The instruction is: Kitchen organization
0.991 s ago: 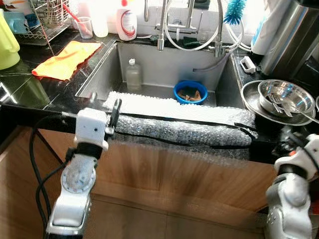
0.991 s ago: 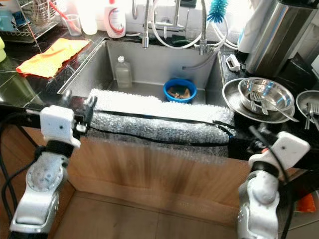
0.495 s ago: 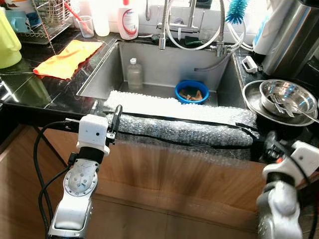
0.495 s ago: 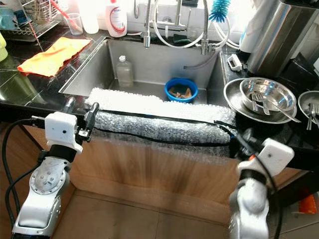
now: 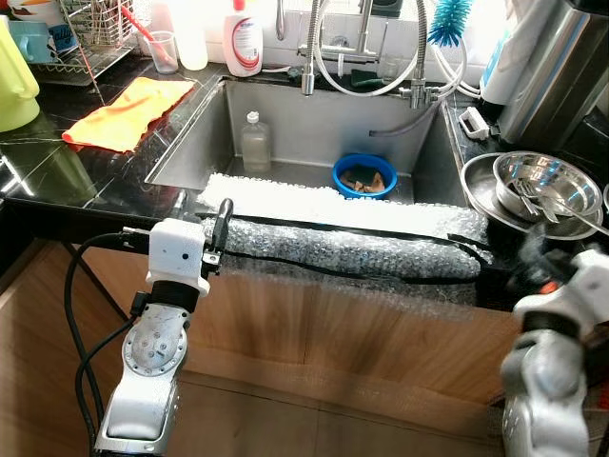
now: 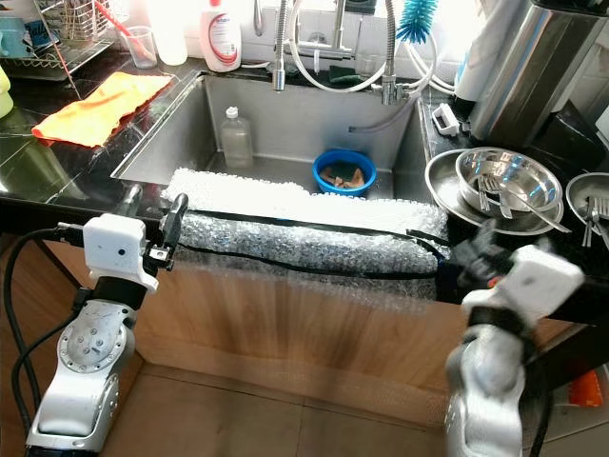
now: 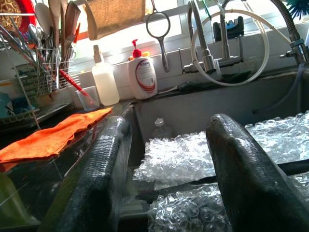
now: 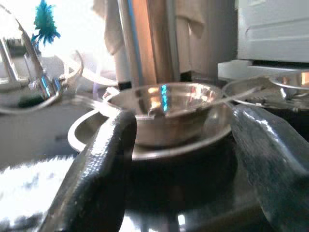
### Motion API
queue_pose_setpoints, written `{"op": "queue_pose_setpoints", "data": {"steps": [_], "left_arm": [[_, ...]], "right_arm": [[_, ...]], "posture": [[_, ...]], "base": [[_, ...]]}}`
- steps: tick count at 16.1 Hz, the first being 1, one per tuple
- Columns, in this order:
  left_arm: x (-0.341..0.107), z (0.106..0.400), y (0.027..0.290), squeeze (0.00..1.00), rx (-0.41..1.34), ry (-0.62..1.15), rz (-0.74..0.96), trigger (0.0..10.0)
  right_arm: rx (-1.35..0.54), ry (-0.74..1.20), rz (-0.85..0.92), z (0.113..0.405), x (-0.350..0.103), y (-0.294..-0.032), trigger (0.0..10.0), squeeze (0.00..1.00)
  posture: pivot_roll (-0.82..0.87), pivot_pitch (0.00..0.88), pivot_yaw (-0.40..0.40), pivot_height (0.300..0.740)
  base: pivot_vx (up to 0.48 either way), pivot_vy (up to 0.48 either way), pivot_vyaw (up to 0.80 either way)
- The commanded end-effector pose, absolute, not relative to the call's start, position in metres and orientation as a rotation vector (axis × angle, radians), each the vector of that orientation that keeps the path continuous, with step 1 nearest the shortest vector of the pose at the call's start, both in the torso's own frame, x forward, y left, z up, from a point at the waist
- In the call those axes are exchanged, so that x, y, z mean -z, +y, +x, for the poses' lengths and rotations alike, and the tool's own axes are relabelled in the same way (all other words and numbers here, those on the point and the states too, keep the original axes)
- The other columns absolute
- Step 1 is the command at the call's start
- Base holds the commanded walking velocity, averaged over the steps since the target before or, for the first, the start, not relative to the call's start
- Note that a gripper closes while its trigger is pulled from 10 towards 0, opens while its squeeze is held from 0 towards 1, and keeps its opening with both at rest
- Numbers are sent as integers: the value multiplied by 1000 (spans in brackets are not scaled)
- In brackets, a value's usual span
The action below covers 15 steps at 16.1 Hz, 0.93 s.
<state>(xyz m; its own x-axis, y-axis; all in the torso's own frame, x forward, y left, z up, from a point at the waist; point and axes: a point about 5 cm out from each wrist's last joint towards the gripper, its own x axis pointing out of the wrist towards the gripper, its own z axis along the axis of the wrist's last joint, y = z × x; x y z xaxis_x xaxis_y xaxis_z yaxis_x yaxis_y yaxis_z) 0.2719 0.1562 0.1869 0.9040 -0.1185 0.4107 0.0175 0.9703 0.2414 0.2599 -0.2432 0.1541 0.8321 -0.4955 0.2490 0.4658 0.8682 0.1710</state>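
Note:
A steel sink point(image 5: 195, 133) holds a blue bowl point(image 5: 363, 177) with scraps and a clear bottle point(image 5: 254, 141). Bubble wrap point(image 5: 352, 238) pads the sink's front edge. On the counter to the right, a steel bowl point(image 5: 547, 184) with cutlery in it sits on a steel plate point(image 5: 481, 195). My left gripper point(image 5: 201, 211) is open and empty at the left end of the bubble wrap point(image 7: 178, 159). My right gripper point(image 6: 481, 246), blurred, is open at the counter's edge. It faces the steel bowl point(image 8: 166, 113) from just in front of it.
An orange cloth point(image 5: 128, 112) lies on the black counter left of the sink. Behind it are a dish rack point(image 5: 81, 43), a cup and a soap bottle point(image 5: 243, 38). Faucet hoses point(image 5: 366, 57) and a blue brush point(image 5: 447, 19) stand behind the sink. A tall steel pot point(image 5: 552, 67) stands at the far right.
My right arm has risen, bringing its gripper up to the counter's edge in front of the steel bowl. The left arm has barely moved.

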Motion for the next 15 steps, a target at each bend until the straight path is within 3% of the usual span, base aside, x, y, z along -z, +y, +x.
{"op": "queue_pose_setpoints", "data": {"steps": [1,15], "left_arm": [[-183,271,157,0,65,-431,243,10000],[-181,269,158,0,50,-430,247,10000]], "right_arm": [[544,-254,151,259,-147,-247,10000,0],[623,-355,226,261,-168,-270,10000,0]], "posture": [[67,75,-38,740],[64,51,-38,740]], "base": [[0,0,0],[0,0,0]]}}
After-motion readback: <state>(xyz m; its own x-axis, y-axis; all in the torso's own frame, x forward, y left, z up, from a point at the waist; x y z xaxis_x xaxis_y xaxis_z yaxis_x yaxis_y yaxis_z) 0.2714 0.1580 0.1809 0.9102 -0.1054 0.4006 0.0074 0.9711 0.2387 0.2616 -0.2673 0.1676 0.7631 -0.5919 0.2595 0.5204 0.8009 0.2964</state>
